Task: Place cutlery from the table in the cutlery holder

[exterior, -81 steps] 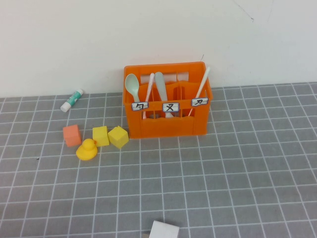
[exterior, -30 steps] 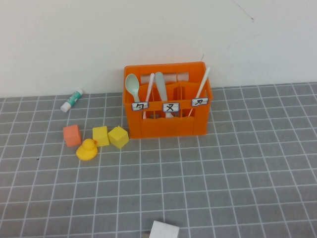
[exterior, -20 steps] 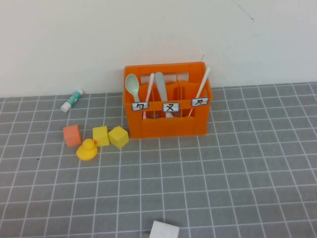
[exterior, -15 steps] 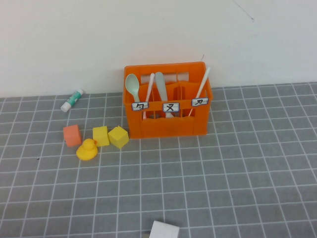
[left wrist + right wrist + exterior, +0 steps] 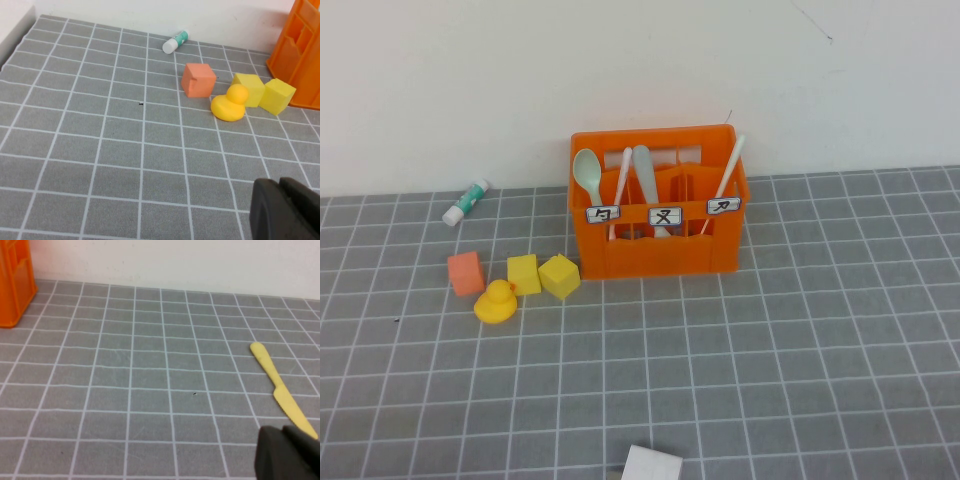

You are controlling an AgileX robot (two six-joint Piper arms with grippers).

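Observation:
The orange cutlery holder (image 5: 660, 250) stands at the back of the grey tiled table (image 5: 800, 340). In it stand a mint green spoon (image 5: 587, 175), a pale pink spoon handle (image 5: 620, 185), a grey fork (image 5: 645, 180) and a cream-white knife (image 5: 728, 175). A yellow knife (image 5: 280, 387) lies flat on the table in the right wrist view, just beyond my right gripper (image 5: 286, 442), which is shut and empty. My left gripper (image 5: 282, 197) is shut and empty, over bare tiles. Neither gripper shows in the high view.
Left of the holder lie an orange cube (image 5: 466, 272), two yellow cubes (image 5: 542, 274), a yellow duck (image 5: 496, 302) and a white-green tube (image 5: 466, 201). A white wall runs behind. A white block (image 5: 651, 465) sits at the near edge.

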